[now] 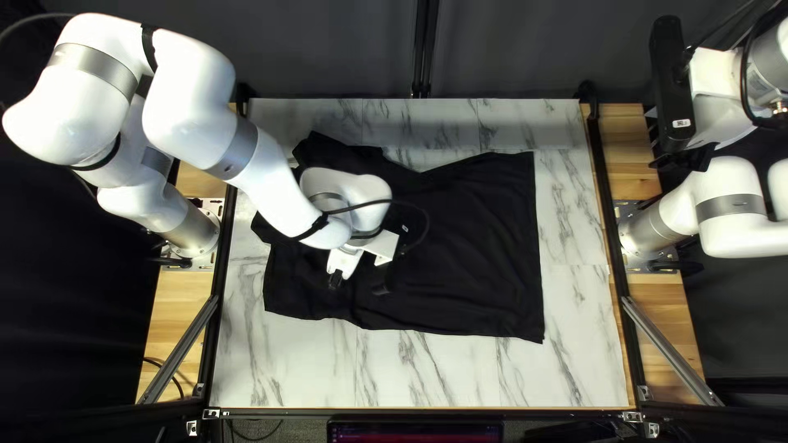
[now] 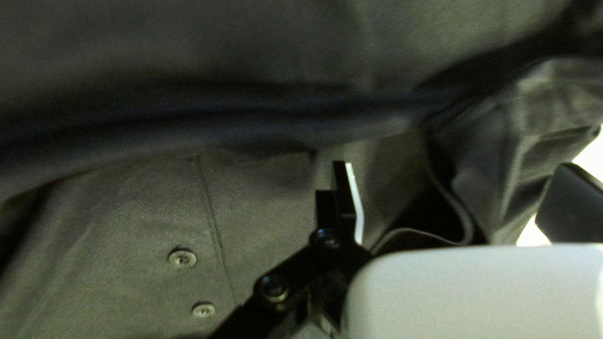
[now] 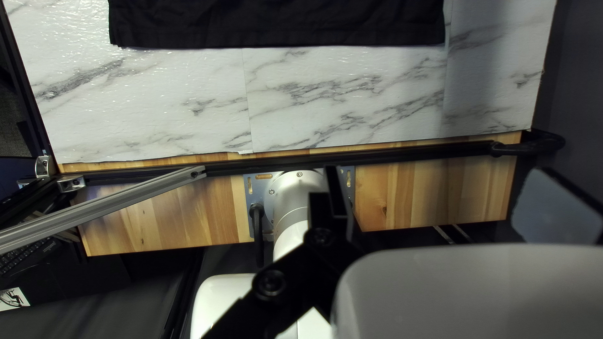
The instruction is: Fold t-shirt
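Well, the black t-shirt (image 1: 484,254) lies across the middle of the table (image 1: 574,369), its long axis running left to right. Its straight edge faces right; the left end is uneven, one corner angled toward far left. The left gripper (image 1: 358,285) is over its left part, fingers spread apart, with buttons (image 2: 182,258) beside. The right gripper (image 1: 681,158), fingers also apart, hangs beyond the table's right edge.
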Robot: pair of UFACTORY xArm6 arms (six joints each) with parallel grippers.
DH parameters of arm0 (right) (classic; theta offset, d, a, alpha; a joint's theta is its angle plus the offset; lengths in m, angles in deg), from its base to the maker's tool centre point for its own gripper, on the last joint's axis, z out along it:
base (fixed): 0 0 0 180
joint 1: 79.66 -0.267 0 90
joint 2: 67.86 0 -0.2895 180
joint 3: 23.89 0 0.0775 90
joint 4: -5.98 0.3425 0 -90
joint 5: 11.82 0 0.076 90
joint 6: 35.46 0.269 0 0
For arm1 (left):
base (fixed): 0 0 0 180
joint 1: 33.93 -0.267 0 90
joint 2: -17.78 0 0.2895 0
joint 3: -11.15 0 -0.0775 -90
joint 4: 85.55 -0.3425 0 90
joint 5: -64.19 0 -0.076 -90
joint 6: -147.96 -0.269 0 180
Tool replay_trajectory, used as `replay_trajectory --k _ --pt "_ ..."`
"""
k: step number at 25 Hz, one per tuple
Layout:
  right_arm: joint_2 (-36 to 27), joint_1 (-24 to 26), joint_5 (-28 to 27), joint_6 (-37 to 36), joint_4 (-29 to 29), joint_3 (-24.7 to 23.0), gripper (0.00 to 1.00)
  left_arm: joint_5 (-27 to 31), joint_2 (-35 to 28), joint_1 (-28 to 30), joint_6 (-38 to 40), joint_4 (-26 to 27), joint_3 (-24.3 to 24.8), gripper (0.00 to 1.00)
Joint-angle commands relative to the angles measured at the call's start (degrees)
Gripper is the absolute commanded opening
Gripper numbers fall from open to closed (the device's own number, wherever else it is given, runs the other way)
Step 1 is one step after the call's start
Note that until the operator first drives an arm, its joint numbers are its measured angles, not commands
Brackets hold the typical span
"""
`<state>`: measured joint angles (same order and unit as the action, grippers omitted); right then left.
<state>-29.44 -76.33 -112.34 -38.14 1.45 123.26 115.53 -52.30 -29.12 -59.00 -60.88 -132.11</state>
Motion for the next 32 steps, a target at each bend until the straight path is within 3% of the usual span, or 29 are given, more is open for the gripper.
replay_trajectory --k 1,8,14,19,22,23,24,26,27,28,29,32 --pt "0.0 0.0 0.0 0.0 0.0 0.0 1.0 0.1 -1.1 -0.2 -1.0 1.9 0.7 0.0" --pt "0.0 0.0 0.0 0.0 0.0 0.0 1.0 -0.5 -4.2 0.5 -3.4 5.5 1.1 0.0" --pt "0.0 0.0 0.0 0.0 0.0 0.0 1.0 -4.1 -11.7 1.3 -5.9 9.4 6.4 0.0" --pt "0.0 0.0 0.0 0.0 0.0 0.0 1.0 -9.5 -19.5 3.1 -5.7 8.2 13.3 0.0" --pt "0.0 0.0 0.0 0.0 0.0 0.0 1.0 -11.0 -18.1 3.0 -5.3 5.4 13.5 0.0" --pt "0.0 0.0 0.0 0.0 0.0 0.0 1.0 -10.9 -16.7 3.3 -2.9 2.3 12.5 0.01" --pt "0.0 0.0 0.0 0.0 0.0 0.0 1.0 -10.5 -16.1 3.8 -0.6 -0.1 11.9 0.1" --pt "0.0 0.0 0.0 0.0 0.0 0.0 1.0 -9.6 -16.1 5.3 5.5 -5.0 11.0 0.13" --pt "0.0 0.0 0.0 0.0 0.0 0.0 1.0 -9.1 -16.3 5.9 7.7 -6.6 10.7 0.23" --pt "0.0 0.0 0.0 0.0 0.0 0.0 1.0 -8.3 -16.6 7.2 11.2 -9.0 10.1 0.75" --pt "0.0 0.0 0.0 0.0 0.0 0.0 1.0 -7.5 -16.9 8.8 14.7 -11.3 9.4 1.0" --pt "0.0 0.0 0.0 0.0 0.0 0.0 1.0 -7.0 -17.3 11.9 19.1 -14.9 8.4 1.0"
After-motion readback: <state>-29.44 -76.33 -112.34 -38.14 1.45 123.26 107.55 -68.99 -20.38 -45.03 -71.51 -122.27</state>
